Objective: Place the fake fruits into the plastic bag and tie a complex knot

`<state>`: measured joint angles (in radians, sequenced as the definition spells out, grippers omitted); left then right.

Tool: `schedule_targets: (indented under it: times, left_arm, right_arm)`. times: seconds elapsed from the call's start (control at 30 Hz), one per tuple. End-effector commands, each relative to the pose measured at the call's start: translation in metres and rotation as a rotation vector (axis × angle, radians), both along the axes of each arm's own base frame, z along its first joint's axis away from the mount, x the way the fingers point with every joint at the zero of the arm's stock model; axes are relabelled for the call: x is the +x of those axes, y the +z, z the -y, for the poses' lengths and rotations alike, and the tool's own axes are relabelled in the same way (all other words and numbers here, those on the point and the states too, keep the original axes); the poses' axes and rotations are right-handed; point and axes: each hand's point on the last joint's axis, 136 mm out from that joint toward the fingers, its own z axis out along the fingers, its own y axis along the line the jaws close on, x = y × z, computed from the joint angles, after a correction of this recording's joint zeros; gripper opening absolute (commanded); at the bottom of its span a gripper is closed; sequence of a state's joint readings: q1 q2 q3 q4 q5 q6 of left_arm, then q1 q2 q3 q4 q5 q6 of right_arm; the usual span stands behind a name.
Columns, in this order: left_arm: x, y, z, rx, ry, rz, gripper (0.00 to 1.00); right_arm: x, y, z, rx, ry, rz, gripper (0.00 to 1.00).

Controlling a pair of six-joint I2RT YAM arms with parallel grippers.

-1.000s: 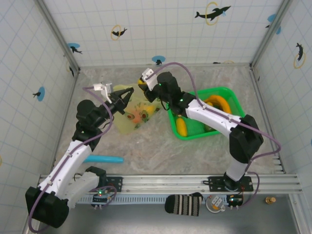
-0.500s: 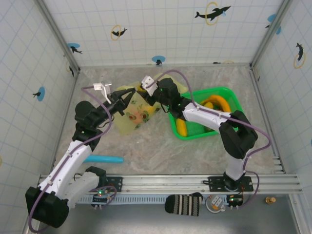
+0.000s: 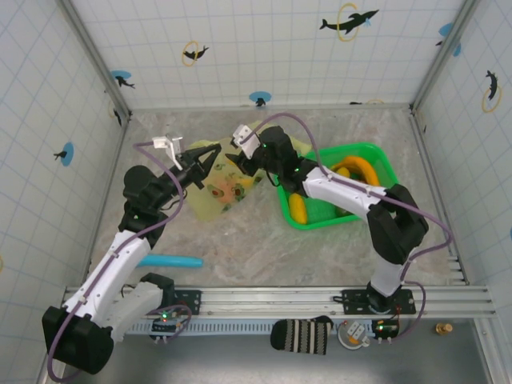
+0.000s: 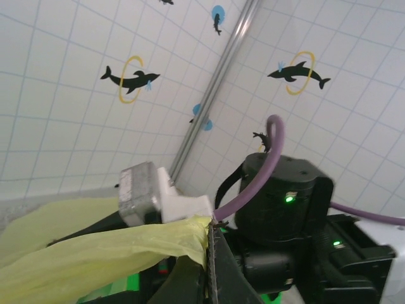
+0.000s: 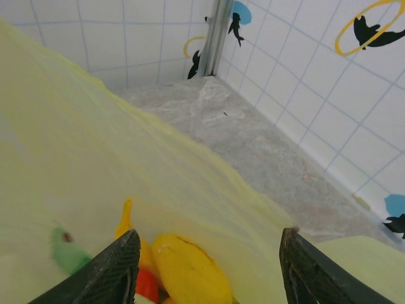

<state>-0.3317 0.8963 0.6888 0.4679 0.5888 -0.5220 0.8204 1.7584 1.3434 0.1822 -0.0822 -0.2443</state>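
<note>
Plastic bag point(image 3: 218, 186) lying on mottled grey stone-look table point(image 3: 264, 240), left of green tray point(image 3: 376, 156); fruits point(image 3: 226, 192) visible inside. Left gripper point(image 3: 205, 159) pinching bag edge. Right gripper point(image 3: 237, 162) spread at bag mouth. White tiled walls point(image 3: 264, 48) with dolphin stickers.

My thin, translucent pale yellow-green plastic bag point(image 3: 218, 186) lies on the surface between my two arms, crumpled and partly lifted. My left claw point(image 3: 210, 154) holds one edge of it, and in my left wrist view this edge point(image 4: 107, 253) is stretched into a tight yellow band. Inside the bag I see small glossy plastic fruits point(image 3: 228, 190), orange and red, through the film. In my right wrist view a yellow fruit point(image 5: 186, 269), a red-orange piece point(image 5: 147, 285) and a green piece point(image 5: 66, 253) lie close together under the film. More yellow and orange fruits point(image 3: 298, 206) rest in the green tray at the right.
</note>
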Motion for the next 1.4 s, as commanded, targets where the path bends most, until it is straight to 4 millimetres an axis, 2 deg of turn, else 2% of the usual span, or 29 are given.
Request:
schedule_targets:
  times: [0.0, 0.13, 0.17, 0.23, 0.33, 0.4, 0.47, 0.67, 0.77, 0.87, 0.93, 1.07, 1.2, 1.37]
  left_arm:
    - [0.006, 0.001, -0.008, 0.012, 0.059, 0.005, 0.0]
    - [0.009, -0.001, -0.008, 0.014, 0.066, -0.003, 0.0]
    - [0.009, -0.002, -0.008, 0.016, 0.067, -0.006, 0.0]
    - [0.012, -0.004, -0.009, 0.027, 0.08, -0.01, 0.0]
    - [0.014, -0.006, -0.01, 0.036, 0.093, -0.016, 0.0]
    - [0.015, -0.006, -0.01, 0.035, 0.092, -0.02, 0.0]
    - [0.015, -0.006, -0.009, 0.033, 0.085, -0.022, 0.0]
    - [0.014, -0.006, -0.007, 0.03, 0.072, -0.023, 0.0]
    - [0.014, -0.007, -0.008, 0.031, 0.075, -0.021, 0.0]
    - [0.013, -0.006, -0.007, 0.029, 0.071, -0.018, 0.0]
    - [0.012, -0.005, -0.008, 0.029, 0.071, -0.011, 0.0]
    - [0.011, -0.004, -0.007, 0.029, 0.065, -0.009, 0.0]
    - [0.008, -0.002, -0.005, 0.029, 0.057, -0.002, 0.0]
    - [0.005, -0.001, -0.002, 0.03, 0.045, 0.003, 0.0]
  right_arm:
    - [-0.038, 0.086, 0.014, 0.113, 0.017, -0.021, 0.57]
    - [-0.081, 0.108, 0.053, 0.231, -0.007, 0.002, 0.57]
    - [-0.086, 0.112, 0.065, 0.247, -0.033, -0.016, 0.57]
    - [-0.093, 0.111, 0.089, 0.253, -0.103, -0.063, 0.57]
    - [-0.086, 0.103, 0.136, 0.279, -0.271, -0.162, 0.57]
    - [-0.077, 0.086, 0.167, 0.299, -0.368, -0.258, 0.58]
    - [-0.063, 0.056, 0.2, 0.3, -0.505, -0.396, 0.57]
    - [-0.038, -0.039, 0.269, 0.058, -0.941, -0.66, 0.57]
    - [-0.026, -0.077, 0.296, 0.029, -1.152, -0.737, 0.61]
    - [-0.014, -0.105, 0.302, 0.007, -1.246, -0.788, 0.65]
    - [-0.005, -0.121, 0.308, 0.007, -1.314, -0.822, 0.71]
    - [0.008, -0.154, 0.31, 0.011, -1.361, -0.952, 0.72]
    - [0.017, -0.177, 0.31, -0.019, -1.391, -0.968, 0.72]
    - [0.029, -0.195, 0.316, -0.056, -1.421, -0.926, 0.72]
